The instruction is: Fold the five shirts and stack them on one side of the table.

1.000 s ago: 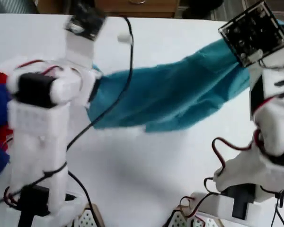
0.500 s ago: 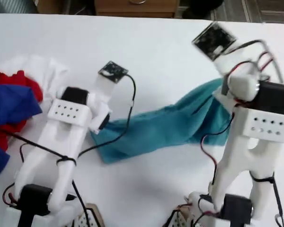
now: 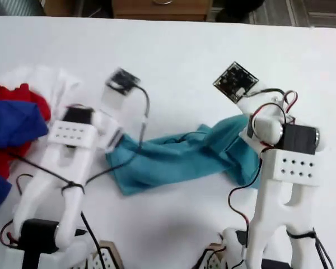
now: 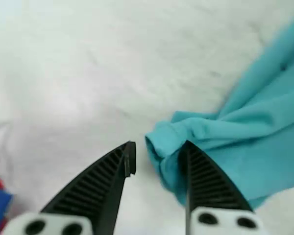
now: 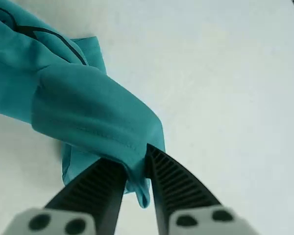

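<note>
A teal shirt [image 3: 173, 159] lies bunched in a long strip across the middle of the white table [image 3: 185, 56]. My right gripper [image 5: 137, 166] is shut on a folded edge of the teal shirt [image 5: 88, 112] at the strip's right end [image 3: 247, 140]. My left gripper [image 4: 157, 155] stands open low over the table at the strip's left end. A rolled corner of the teal shirt [image 4: 164, 139] lies between its fingertips, and the fingers [image 4: 120, 169] are apart from it. A heap of red [image 3: 19, 95], blue [image 3: 14, 126] and white [image 3: 50, 78] shirts sits at the table's left edge.
Both arm bases and their cables [image 3: 143, 126] stand along the table's near edge. A wooden cabinet [image 3: 157, 7] stands past the far edge. The far strip of the table is bare white surface.
The teal shirt was stretched in the air between both grippers; it has come down onto the table. The right arm moved left, bunching the cloth. The left gripper now stands open.
</note>
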Robot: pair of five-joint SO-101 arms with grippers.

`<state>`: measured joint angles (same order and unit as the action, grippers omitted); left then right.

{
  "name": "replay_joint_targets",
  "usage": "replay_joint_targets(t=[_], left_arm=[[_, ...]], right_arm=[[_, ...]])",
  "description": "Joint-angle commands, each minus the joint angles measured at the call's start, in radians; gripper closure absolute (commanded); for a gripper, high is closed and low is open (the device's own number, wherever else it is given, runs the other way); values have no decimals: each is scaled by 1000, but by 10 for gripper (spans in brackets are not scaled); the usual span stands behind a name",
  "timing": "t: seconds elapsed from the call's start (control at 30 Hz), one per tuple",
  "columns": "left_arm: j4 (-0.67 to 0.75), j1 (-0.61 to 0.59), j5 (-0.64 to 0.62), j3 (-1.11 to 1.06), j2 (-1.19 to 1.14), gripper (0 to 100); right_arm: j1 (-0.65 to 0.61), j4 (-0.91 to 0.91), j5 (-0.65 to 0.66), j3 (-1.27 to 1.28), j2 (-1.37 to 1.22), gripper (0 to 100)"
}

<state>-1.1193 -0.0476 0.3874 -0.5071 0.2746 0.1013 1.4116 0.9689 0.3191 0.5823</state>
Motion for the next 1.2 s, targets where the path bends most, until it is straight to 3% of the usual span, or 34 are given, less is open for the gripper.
replay_joint_targets(t=[0.0,0.33,0.47,0.87,1.17], left_arm=[[-9,-78,11,137,29,825],[126,-25,-11,105,-83,827],[35,-20,46,170,-178,826],[-344,26,373,547,-298,824],[-368,68,422,564,-460,827]], right_arm=[[31,-16,8,-2,41,978],[30,-15,8,-2,47,978],[33,-12,8,0,47,978],[30,-10,5,0,45,978],[35,-10,6,0,47,978]])
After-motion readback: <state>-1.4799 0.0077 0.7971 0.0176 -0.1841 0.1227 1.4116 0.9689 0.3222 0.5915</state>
